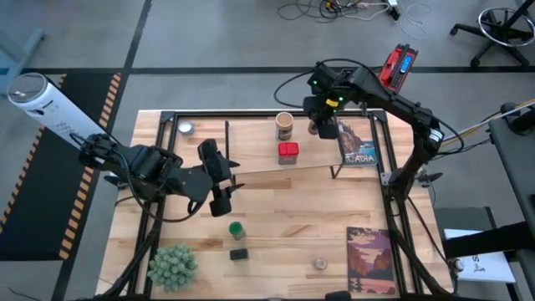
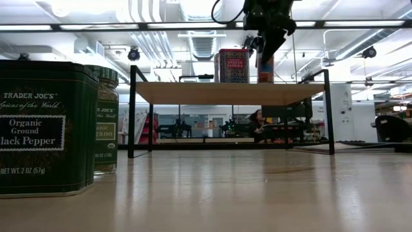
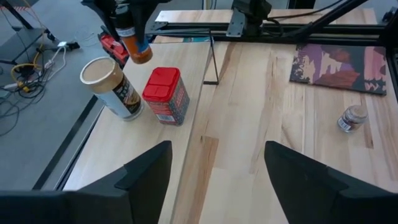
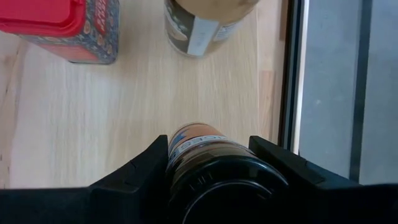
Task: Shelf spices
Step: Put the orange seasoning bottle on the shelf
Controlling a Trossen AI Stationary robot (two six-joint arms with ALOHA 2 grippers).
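Note:
My right gripper [image 1: 321,122] is over the shelf's [image 2: 193,93] far right part, shut on the dark-lidded brown jar [image 4: 208,155]. The tan cylinder [image 1: 285,125] and the red square tin [image 1: 287,152] stand on the shelf board beside it. The green-lidded jar [image 1: 236,228], the dark square tin [image 1: 239,253] and the small pale jar [image 1: 320,263] stand on the tabletop near its front edge. My left gripper [image 1: 227,177] hovers open over the table's left middle and touches nothing. My right gripper pinches the brown jar between its two fingers [image 4: 134,168] near the dark lid [image 4: 227,186], coming from above and pointing down. The jar [image 2: 265,67] hangs below the fingers, about upright. Its base is at the shelf board; whether it touches, I cannot tell.
One picture-cover book [image 1: 357,144] lies on the tabletop right of the held jar; another [image 1: 369,259] lies at the table's near right. The fuzzy plant ball [image 1: 173,266] sits near left. A small round pale object [image 1: 185,127] rests on the tabletop left of the shelf. Thin black dividers [image 1: 227,142] stand up from the shelf.

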